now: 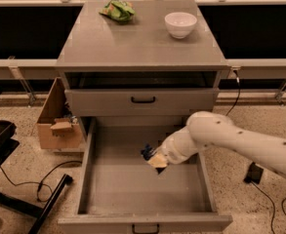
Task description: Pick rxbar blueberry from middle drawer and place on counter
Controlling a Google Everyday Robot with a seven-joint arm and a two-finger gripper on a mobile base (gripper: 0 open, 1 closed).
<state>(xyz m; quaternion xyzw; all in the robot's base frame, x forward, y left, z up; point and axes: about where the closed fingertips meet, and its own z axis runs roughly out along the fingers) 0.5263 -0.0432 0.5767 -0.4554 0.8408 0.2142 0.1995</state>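
Note:
The middle drawer (pixel 108 194) is pulled open at the bottom of the cabinet, and its grey floor is bare. My gripper (pixel 153 157) hangs over the drawer's middle, a little above the floor, on the white arm reaching in from the right. It is shut on the rxbar blueberry (pixel 146 152), whose dark navy end sticks out to the left of the fingers. The counter (pixel 137 43) is the flat grey top of the cabinet, well above and behind the gripper.
A white bowl (pixel 180 23) and a green snack bag (pixel 117 9) sit at the back of the counter. The closed upper drawer face (pixel 142 101) is just behind the gripper. A cardboard box (pixel 57 126) and a black stand with cables (pixel 15 189) are on the left floor.

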